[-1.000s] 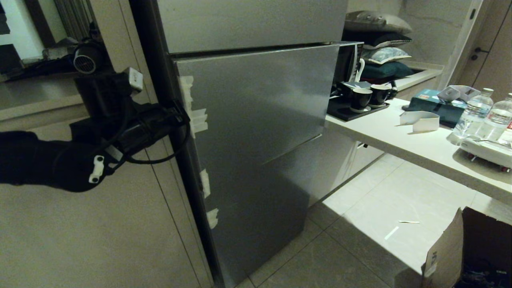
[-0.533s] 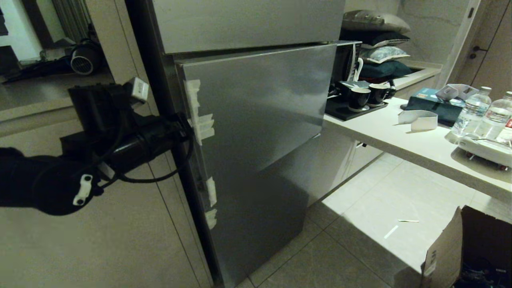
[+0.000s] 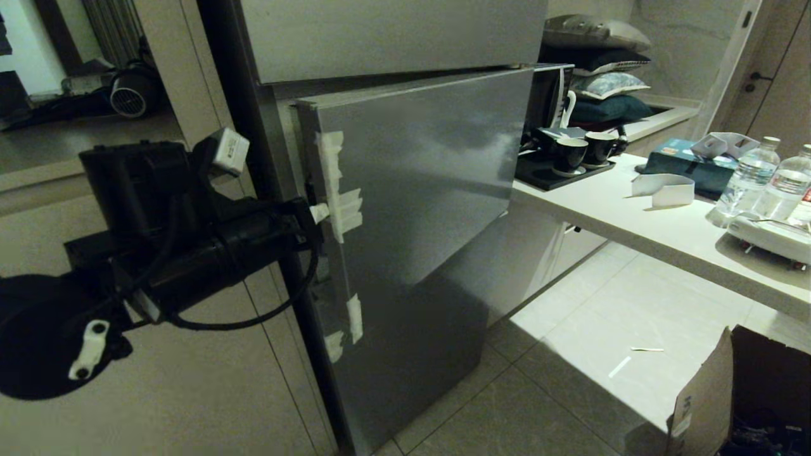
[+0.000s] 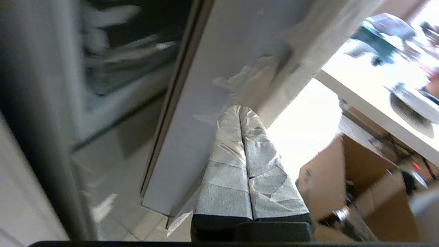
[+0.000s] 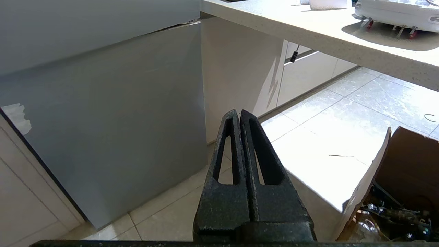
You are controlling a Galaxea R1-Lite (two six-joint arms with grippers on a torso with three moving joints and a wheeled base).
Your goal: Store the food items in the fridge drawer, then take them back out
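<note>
Head view: the left gripper sits at the free edge of the fridge door, its tips tucked behind the taped strip on that edge. The door stands a little ajar, a narrow dark gap showing just behind the gripper. Well off to the far side of the door from the gripper, a counter carries cups, a tissue box and water bottles. Neither the food items nor the fridge drawer can be seen here.

Left wrist view: the two paper-wrapped fingers lie pressed flat together, nothing between them, with the door's face directly ahead of the tips. Beyond the door's edge, to one side of the fingers, pale shelf or drawer shapes inside the fridge show as a blur; which is the clear drawer cannot be told.

Right wrist view: the right gripper hangs parked and pinched shut, empty, pointing at the floor with the door's lower part off to one side and a cardboard box to the other.

The step in hand looks like swinging the door open. To do it well, the hooked fingertips should stay behind the edge and follow the door's arc around its hinge, pulling steadily so they do not slip off the tape.
</note>
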